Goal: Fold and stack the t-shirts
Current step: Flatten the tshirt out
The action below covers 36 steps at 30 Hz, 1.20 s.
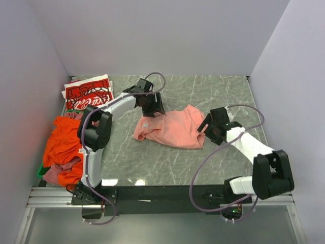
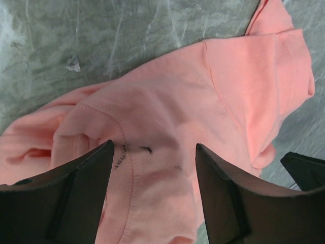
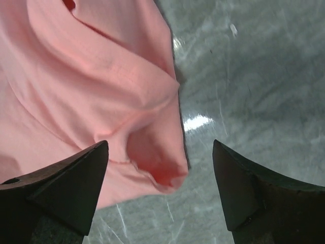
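Grey-green marbled table carries four tees. Nearest, by the near-left corner along the left edge, the orange tee lies in a loose heap. The mauve tee shows at the heap's near side, partly under it. A sliver of green crate peeks out at the heap's left.

Toward the middle of the table the pink tee lies crumpled and unfolded, wider than it is deep, and both arms reach to it. The right arm comes in from the near-right corner, and the right jaws hang at the tee's right end. The right wrist view shows them wide open and holding nothing. A rounded fold of pink cloth sits between them, nearer the left finger, with bare table under the right finger.

The left arm stretches from the near-left corner to the tee's far-left part. The left jaws are also open and empty, spread above a curved seam with a few dark marks. Whether the fingertips touch the cloth cannot be told. A small pale scrap lies on the bare table just beyond the cloth.

Farthest, in the far-left corner, the red tee lies flat as a neat rectangle, its white Coca-Cola print facing up, well apart from the pink tee
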Each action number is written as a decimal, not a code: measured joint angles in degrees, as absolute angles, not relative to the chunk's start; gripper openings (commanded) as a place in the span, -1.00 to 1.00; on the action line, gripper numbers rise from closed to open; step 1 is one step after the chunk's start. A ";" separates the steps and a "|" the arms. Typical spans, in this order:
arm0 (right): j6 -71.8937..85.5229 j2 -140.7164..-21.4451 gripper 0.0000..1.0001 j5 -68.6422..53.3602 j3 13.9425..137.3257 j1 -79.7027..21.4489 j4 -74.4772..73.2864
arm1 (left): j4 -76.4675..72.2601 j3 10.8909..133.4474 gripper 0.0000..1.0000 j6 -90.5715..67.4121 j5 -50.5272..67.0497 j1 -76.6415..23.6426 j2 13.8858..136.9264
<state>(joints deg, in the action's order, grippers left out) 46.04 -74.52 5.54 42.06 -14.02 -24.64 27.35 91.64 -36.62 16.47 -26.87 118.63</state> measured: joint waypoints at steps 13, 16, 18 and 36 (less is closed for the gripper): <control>41.56 -88.20 0.24 3.36 48.42 -10.76 -19.59 | 29.36 93.27 0.22 -33.78 18.35 -26.87 121.45; 41.34 -89.65 0.05 2.92 48.77 -10.66 -19.25 | 29.71 93.23 0.10 -33.19 18.35 -26.87 121.45; 41.21 -89.95 -0.10 2.42 48.77 -10.61 -19.25 | 29.76 93.06 -0.02 -32.99 18.39 -26.87 121.45; 38.24 -85.82 -1.00 2.96 60.16 -10.61 -28.80 | 24.97 84.71 -0.99 -38.70 24.38 -22.28 115.63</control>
